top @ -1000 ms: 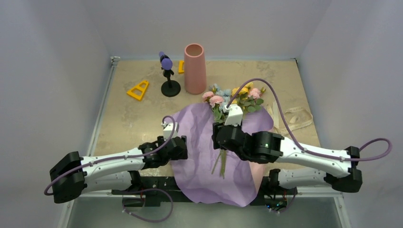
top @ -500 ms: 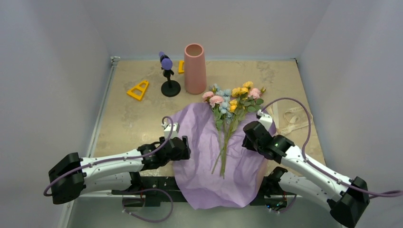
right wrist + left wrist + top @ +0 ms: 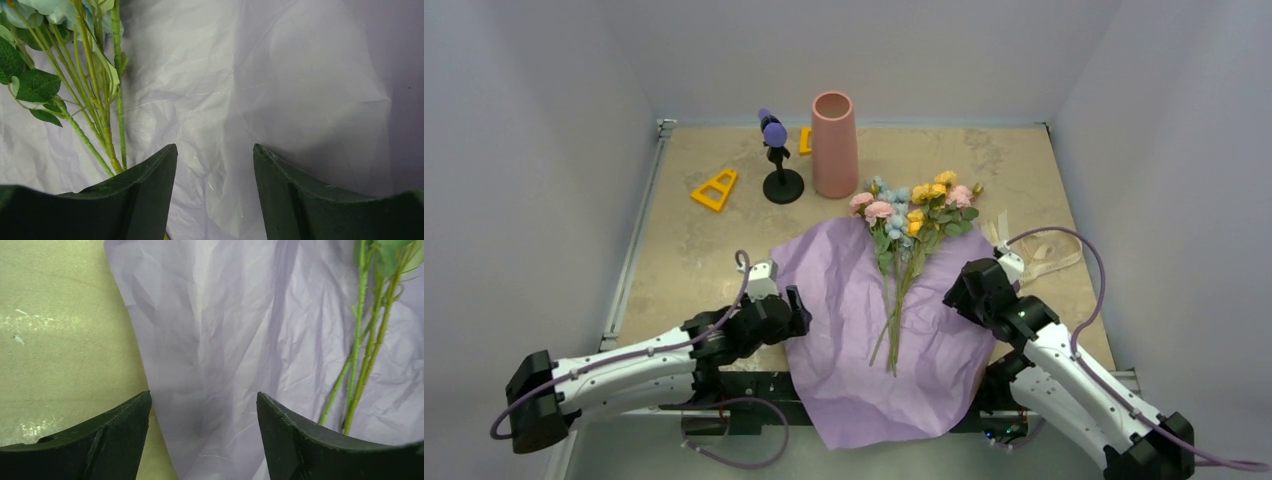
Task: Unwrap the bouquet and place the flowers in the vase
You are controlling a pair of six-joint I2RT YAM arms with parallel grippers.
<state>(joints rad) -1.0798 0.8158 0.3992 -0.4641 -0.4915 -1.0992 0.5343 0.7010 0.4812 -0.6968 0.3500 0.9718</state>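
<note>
beige tabletop (image 3: 694,250), flowers (image 3: 904,225) on lilac wrap (image 3: 844,290) near vase (image 3: 834,150), left fingers (image 3: 115,440) wide and right fingers (image 3: 140,195) part open

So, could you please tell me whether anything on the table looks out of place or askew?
The lilac wrapping paper droops off the near edge of the table. The cream ribbon lies loose at the right. The vase stands upright; nothing looks spilled.

One vase (image 3: 834,145), one black stand (image 3: 779,165), two yellow frames (image 3: 715,190), one lilac paper sheet (image 3: 844,285), one cream ribbon (image 3: 1056,258), one bunch of flowers (image 3: 914,205).
</note>
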